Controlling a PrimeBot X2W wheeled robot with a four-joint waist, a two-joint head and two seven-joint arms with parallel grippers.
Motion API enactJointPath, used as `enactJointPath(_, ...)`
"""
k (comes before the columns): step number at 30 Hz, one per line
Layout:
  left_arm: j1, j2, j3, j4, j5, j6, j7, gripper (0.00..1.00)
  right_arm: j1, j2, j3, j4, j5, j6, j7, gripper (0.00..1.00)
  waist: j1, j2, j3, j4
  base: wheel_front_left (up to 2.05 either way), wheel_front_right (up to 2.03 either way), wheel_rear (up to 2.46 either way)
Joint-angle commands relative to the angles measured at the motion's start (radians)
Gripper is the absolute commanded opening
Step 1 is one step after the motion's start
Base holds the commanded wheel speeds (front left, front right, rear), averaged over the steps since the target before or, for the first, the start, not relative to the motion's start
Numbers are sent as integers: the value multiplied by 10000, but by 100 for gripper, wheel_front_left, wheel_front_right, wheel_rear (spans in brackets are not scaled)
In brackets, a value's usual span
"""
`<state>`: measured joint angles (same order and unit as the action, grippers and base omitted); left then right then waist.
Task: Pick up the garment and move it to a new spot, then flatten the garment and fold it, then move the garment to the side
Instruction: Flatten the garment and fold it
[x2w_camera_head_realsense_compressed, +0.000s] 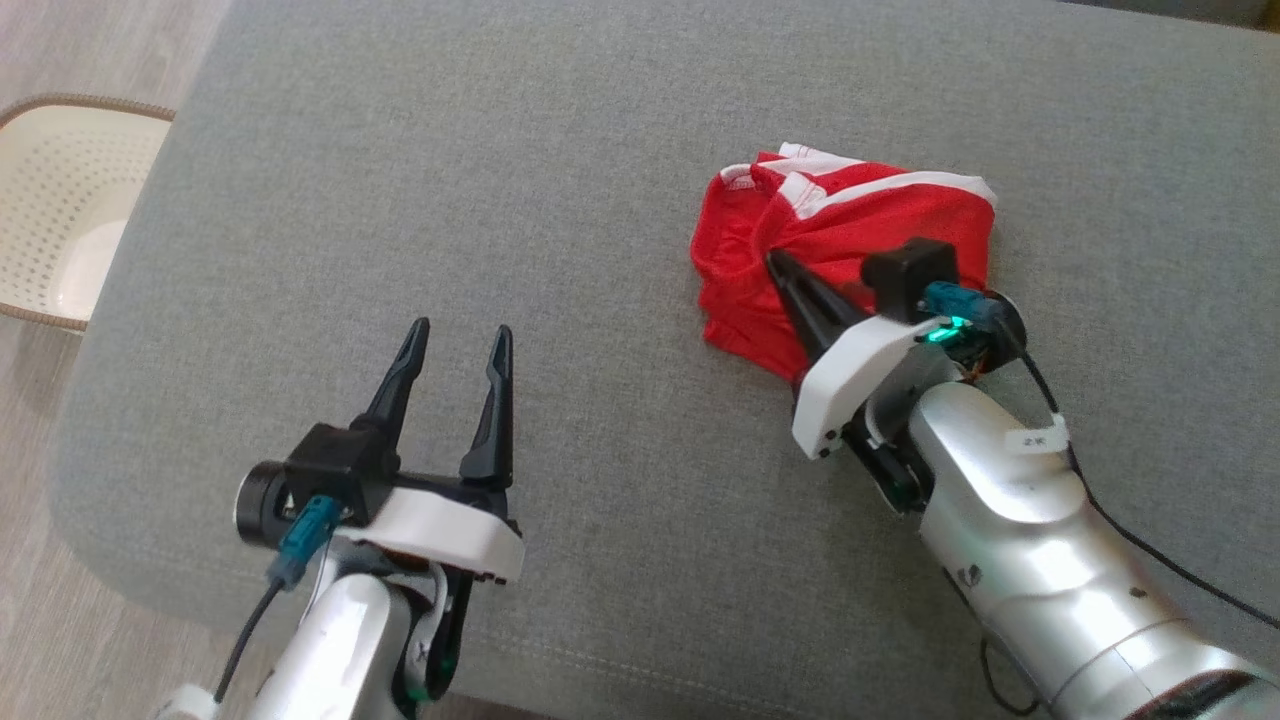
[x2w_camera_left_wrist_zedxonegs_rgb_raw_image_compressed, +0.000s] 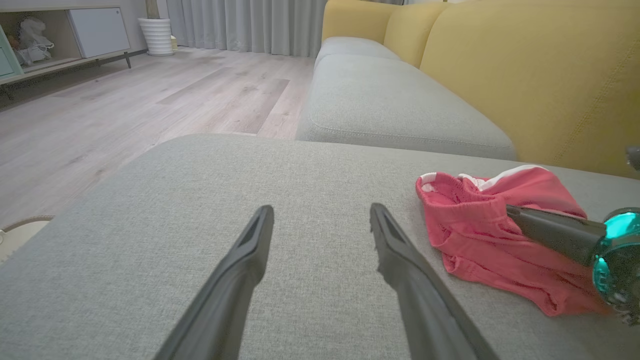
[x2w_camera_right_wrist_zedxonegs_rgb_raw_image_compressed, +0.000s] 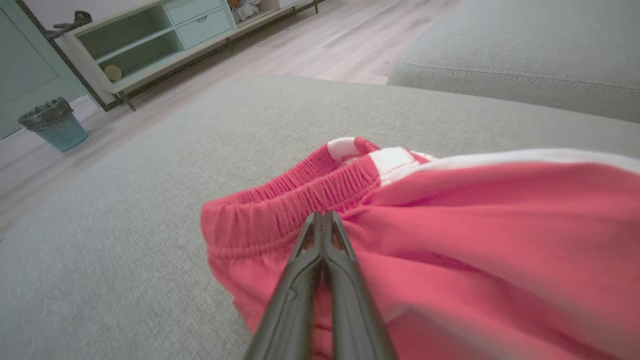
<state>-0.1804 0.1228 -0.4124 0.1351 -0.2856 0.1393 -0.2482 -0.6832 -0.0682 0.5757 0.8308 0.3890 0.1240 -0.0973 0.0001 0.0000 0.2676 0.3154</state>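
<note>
A crumpled red garment (x2w_camera_head_realsense_compressed: 850, 220) with white stripes and an elastic waistband lies on the grey cushion (x2w_camera_head_realsense_compressed: 450, 180), right of centre. My right gripper (x2w_camera_head_realsense_compressed: 775, 260) is shut, its tips pinching the fabric just below the waistband, and folds gather toward them. The right wrist view has the garment (x2w_camera_right_wrist_zedxonegs_rgb_raw_image_compressed: 450, 225) spread out before the joined tips of the right gripper (x2w_camera_right_wrist_zedxonegs_rgb_raw_image_compressed: 324, 216). My left gripper (x2w_camera_head_realsense_compressed: 460, 335) hovers open over bare cushion to the left, holding nothing. From the left wrist, the left gripper (x2w_camera_left_wrist_zedxonegs_rgb_raw_image_compressed: 322, 210) has the garment (x2w_camera_left_wrist_zedxonegs_rgb_raw_image_compressed: 480, 235) and the right gripper (x2w_camera_left_wrist_zedxonegs_rgb_raw_image_compressed: 510, 209) off to its right.
A white perforated basket (x2w_camera_head_realsense_compressed: 60, 210) stands on the wooden floor beyond the cushion's left edge. A yellow sofa back (x2w_camera_left_wrist_zedxonegs_rgb_raw_image_compressed: 525, 75) rises behind the garment, with another grey seat (x2w_camera_left_wrist_zedxonegs_rgb_raw_image_compressed: 390, 105) further along. A shelf unit (x2w_camera_right_wrist_zedxonegs_rgb_raw_image_compressed: 150, 40) and a blue bin (x2w_camera_right_wrist_zedxonegs_rgb_raw_image_compressed: 52, 125) stand across the room.
</note>
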Motion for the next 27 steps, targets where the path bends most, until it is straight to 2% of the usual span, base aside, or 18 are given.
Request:
enactJointPath(1,-460,67,261,-250,75,-32,-106,100,-283,178,260,-165,113,67,-112,0,-1,0,27,11,0,0,0)
enactJointPath(7,-523,-30,218,-133,105,-100,-125,100,-567,178,1464,583,443,67,237,0,-1,0,119,12,0,0,0)
enactJointPath(15,-516,-42,333,-110,161,-107,-133,100,-724,179,2120,857,927,67,-91,0,-1,0,88,-220,0,0,0)
enactJointPath(16,-500,-28,368,-114,163,-109,-133,100,-731,179,2128,772,1035,67,-264,4,-1,0,55,-278,0,0,0)
enactJointPath(17,-482,-18,394,-115,169,-112,-133,100,-721,179,2108,656,1156,67,-477,48,-1,0,7,-329,0,0,0)
enactJointPath(18,-455,-2,424,-118,177,-111,-133,100,-680,179,2101,511,1300,67,-669,100,-1,0,-54,-397,0,0,0)
enactJointPath(22,-302,101,586,-144,202,-40,-134,100,-516,179,1845,-77,1543,67,-1305,100,-1,0,-310,-748,0,0,0)
enactJointPath(27,-15,248,734,-201,220,113,-134,100,-45,122,412,-889,965,67,-1610,100,-1,0,-659,-1223,0,0,0)
